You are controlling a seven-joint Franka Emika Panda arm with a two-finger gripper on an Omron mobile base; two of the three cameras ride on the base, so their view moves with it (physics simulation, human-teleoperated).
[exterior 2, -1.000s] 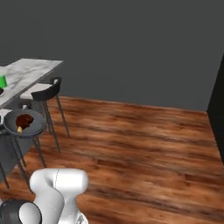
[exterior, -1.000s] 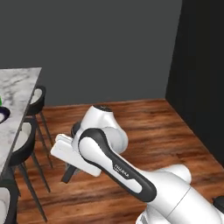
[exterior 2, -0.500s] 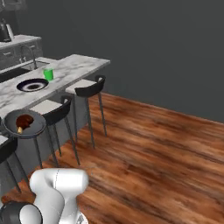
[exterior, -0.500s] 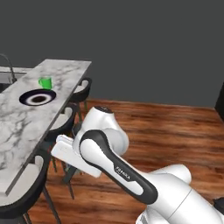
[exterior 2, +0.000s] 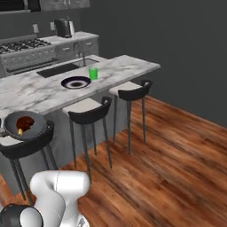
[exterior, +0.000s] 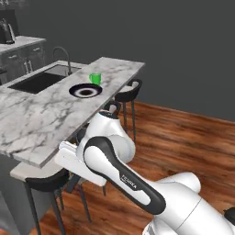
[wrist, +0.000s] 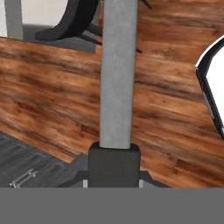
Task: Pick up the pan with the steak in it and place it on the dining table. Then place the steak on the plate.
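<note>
My hand (wrist: pixel 114 164) is clamped on the handle of the pan (exterior 2: pixel 27 125), which runs straight ahead of the fingertips as a grey bar. In the right base view I see the pan held in the air above a black stool (exterior 2: pixel 22 148), with the steak (exterior 2: pixel 26 122) lying inside it. The worktop (exterior: pixel 41 119) stands beyond and above the hand, and on it the plate (exterior: pixel 86 91) sits just beside a green cup (exterior: pixel 95 78), near the sink (exterior: pixel 41 79).
</note>
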